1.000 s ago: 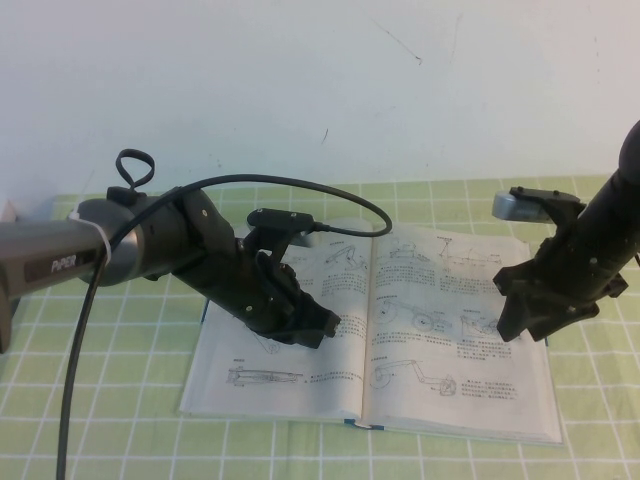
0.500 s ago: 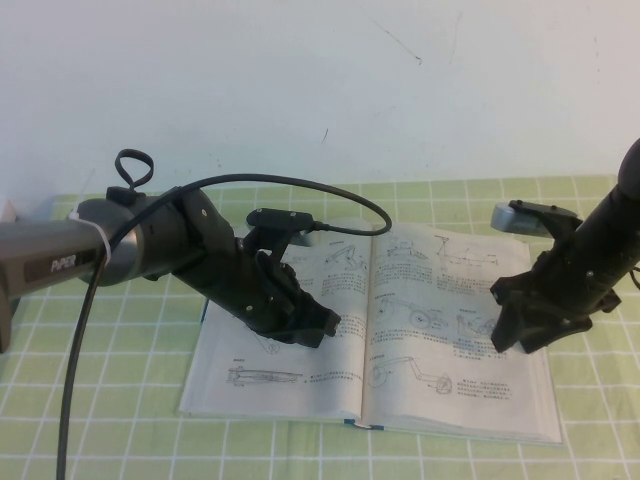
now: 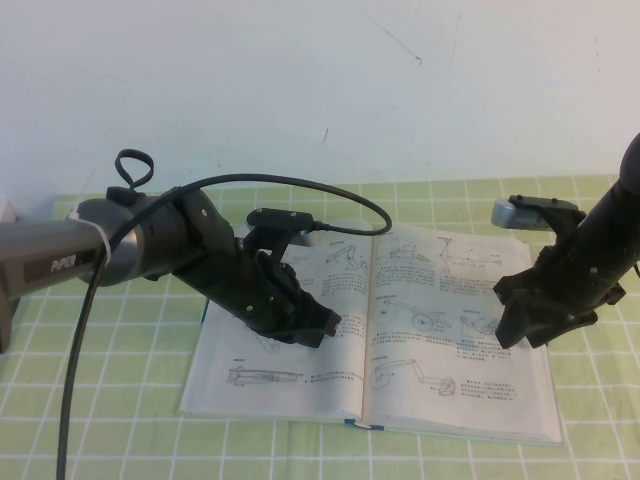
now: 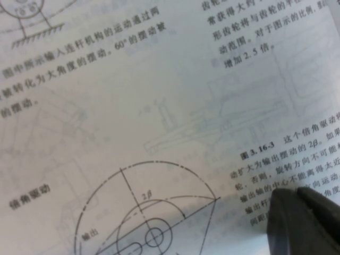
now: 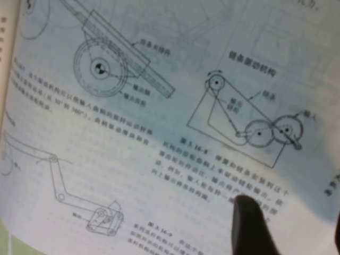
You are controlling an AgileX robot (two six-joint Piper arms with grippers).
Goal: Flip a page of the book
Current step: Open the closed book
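The book lies open and flat on the table, with off-white pages of machine drawings and a dark teal cover edge showing at the spine. My left gripper is shut, its tips resting on the left-hand page beside printed text. It also shows in the left wrist view. My right gripper is open and hovers over the outer part of the right-hand page, which carries wheeled-machine drawings. In the right wrist view one finger is close to that page. No page is lifted.
A green checkered cloth covers the table around the book. A white wall stands behind it. The left arm's black cable arcs over the book's far edge.
My right gripper has dipped slightly lower over the right-hand page and shifted a little. The left gripper and the book have not moved.
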